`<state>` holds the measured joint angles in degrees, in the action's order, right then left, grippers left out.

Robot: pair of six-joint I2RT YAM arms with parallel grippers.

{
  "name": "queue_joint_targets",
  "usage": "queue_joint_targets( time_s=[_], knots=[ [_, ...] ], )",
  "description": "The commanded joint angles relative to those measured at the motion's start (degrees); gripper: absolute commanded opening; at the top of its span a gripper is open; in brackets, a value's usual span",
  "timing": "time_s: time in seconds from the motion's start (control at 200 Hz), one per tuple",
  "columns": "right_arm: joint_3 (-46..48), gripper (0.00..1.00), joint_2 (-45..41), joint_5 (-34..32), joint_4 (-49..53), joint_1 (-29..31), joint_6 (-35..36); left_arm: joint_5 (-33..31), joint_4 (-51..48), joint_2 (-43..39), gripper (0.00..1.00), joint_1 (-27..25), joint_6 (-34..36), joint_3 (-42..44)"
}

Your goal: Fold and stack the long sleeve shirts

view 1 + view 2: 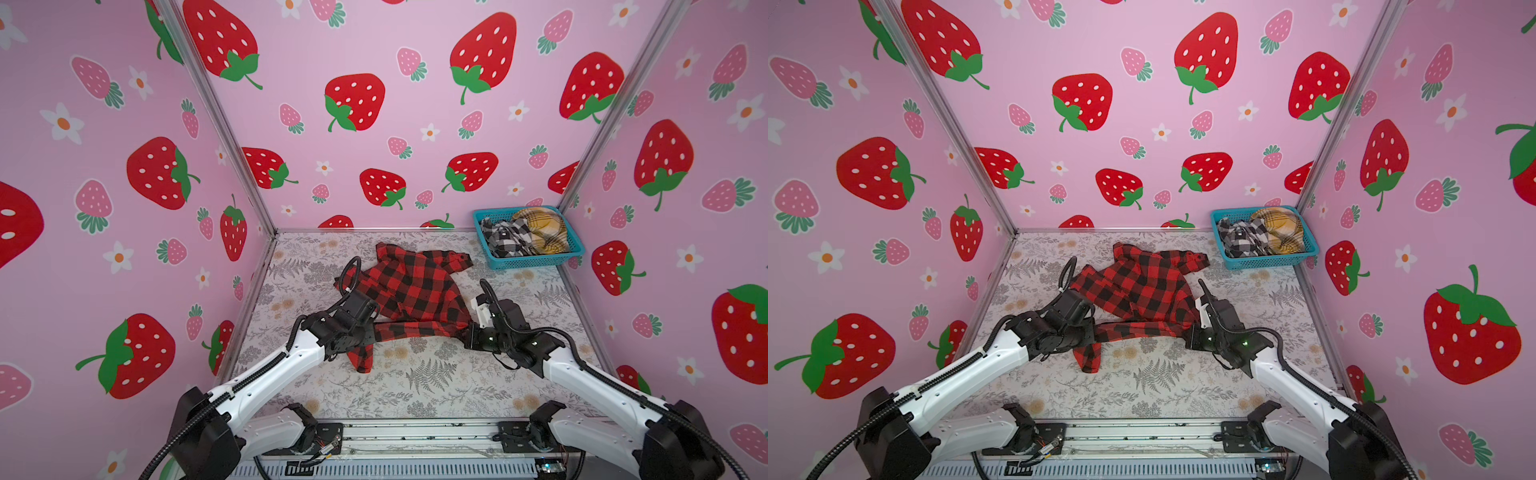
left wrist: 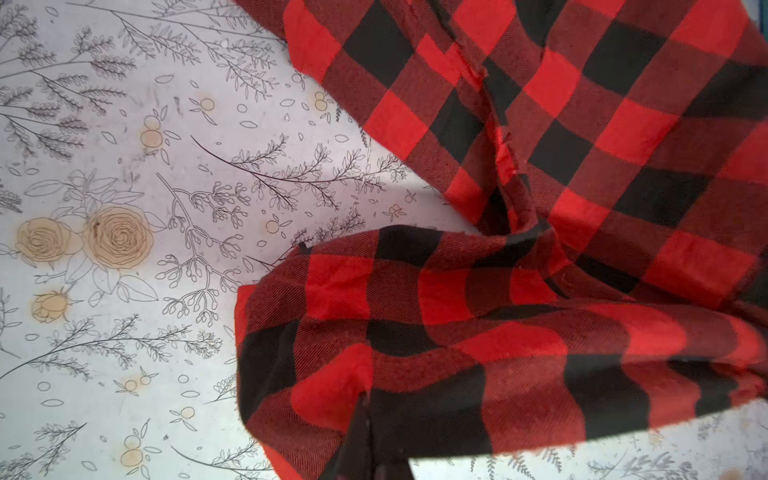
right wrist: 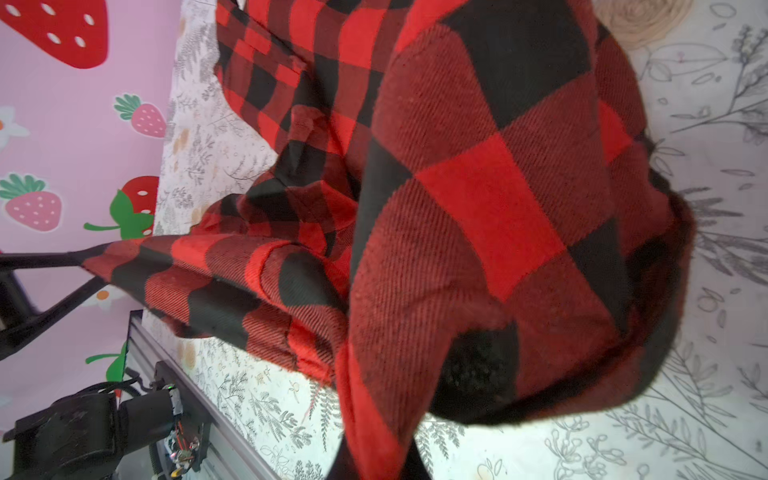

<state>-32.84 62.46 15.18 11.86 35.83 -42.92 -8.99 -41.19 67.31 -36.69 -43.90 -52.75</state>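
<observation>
Both tools, left [image 1: 374,330] and right [image 1: 467,332], are clamped on the red shirt [image 1: 409,286], nothing folded yet; two more shirts [image 1: 523,237] sit in the basket [image 1: 536,262].

I count three shirts: red-and-black shirt [image 1: 409,286], black-and-white shirt [image 1: 505,239], mustard shirt [image 1: 544,232]. One blue basket [image 1: 536,261]. Two arms: left arm [image 1: 266,374], right arm [image 1: 582,378].

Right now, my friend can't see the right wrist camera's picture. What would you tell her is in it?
A red-and-black checked shirt fills most of the picture, bunched and hanging close to the camera over a flower-print table. Off to one side the left gripper pinches a stretched end of it, with a pink strawberry wall behind.
</observation>
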Motion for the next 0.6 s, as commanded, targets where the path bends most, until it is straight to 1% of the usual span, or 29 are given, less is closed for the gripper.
queue_joint_targets(
  time_s=[0.0,0.055,0.085,0.155,0.195,0.205,0.245,0.27,0.305,0.325,0.355,0.38,0.43,0.455,0.465,0.485,0.5,0.535,0.595],
  knots=[
    [-0.02,0.00,3.70,-12.37,9.39,-2.79,-1.70,-12.84,0.46,1.38,0.00,2.31,4.22,-11.53],
    [0.13,0.00,4.41,-12.30,9.22,-2.79,-2.12,-12.67,5.00,5.70,0.00,1.36,8.68,-18.64],
    [0.35,0.00,4.27,-11.85,9.04,-2.79,-2.38,-12.24,7.59,8.82,0.00,0.46,11.36,-24.08],
    [1.07,0.00,2.83,-10.60,8.66,-2.61,-3.23,-10.94,12.96,17.65,0.00,-2.30,17.01,-34.25],
    [1.81,0.00,1.16,-10.11,8.51,-2.52,-3.98,-8.13,16.27,23.09,0.00,-3.45,19.52,-39.34],
    [1.97,0.00,0.67,-10.09,8.59,-2.48,-4.23,-6.47,17.07,24.66,0.00,-3.67,20.03,-40.01],
    [2.69,0.00,-1.15,-10.25,9.26,-2.44,-5.08,-2.87,18.46,30.84,0.00,-4.28,20.73,-45.16],
    [3.09,0.00,-2.21,-10.47,9.73,-2.44,-5.64,-1.09,17.66,34.93,0.04,-4.44,19.91,-48.83],
    [3.60,0.00,-3.74,-10.81,10.61,-2.50,-6.34,1.34,15.58,40.53,0.22,-4.25,18.15,-53.89],
    [3.82,0.00,-4.45,-10.99,11.24,-2.44,-6.71,2.58,13.67,43.48,0.35,-4.00,17.15,-57.04],
    [4.28,0.00,-5.49,-11.16,11.84,-2.44,-7.14,5.04,9.69,48.29,0.47,-3.46,15.49,-62.14],
    [4.62,0.00,-6.20,-11.14,12.28,-2.44,-7.47,7.03,5.59,51.87,0.52,-2.99,14.03,-66.82],
    [5.29,0.00,-7.17,-10.92,12.77,-2.44,-7.81,9.11,-2.58,57.44,0.55,-1.98,12.06,-75.50],
    [5.61,0.00,-7.42,-10.68,13.00,-2.46,-7.88,9.06,-5.93,58.79,0.58,-1.51,11.40,-77.92],
    [5.73,0.00,-7.43,-10.58,13.08,-2.44,-7.88,9.08,-6.93,59.12,0.60,-1.29,11.23,-78.53],
    [5.91,0.00,-7.44,-10.45,13.22,-2.44,-7.83,8.75,-8.51,59.28,0.66,-0.87,10.93,-78.98],
    [5.91,0.00,-7.40,-10.36,13.42,-2.44,-7.80,8.40,-9.37,58.96,0.67,-0.44,10.72,-78.85],
    [5.78,0.10,-7.19,-10.56,14.45,-2.44,-7.32,7.71,-10.39,57.27,0.73,0.72,10.43,-76.78],
    [4.24,0.37,-6.66,-11.98,17.33,-2.44,-5.80,7.11,-9.80,52.12,0.79,3.69,9.66,-69.75]
  ],
)
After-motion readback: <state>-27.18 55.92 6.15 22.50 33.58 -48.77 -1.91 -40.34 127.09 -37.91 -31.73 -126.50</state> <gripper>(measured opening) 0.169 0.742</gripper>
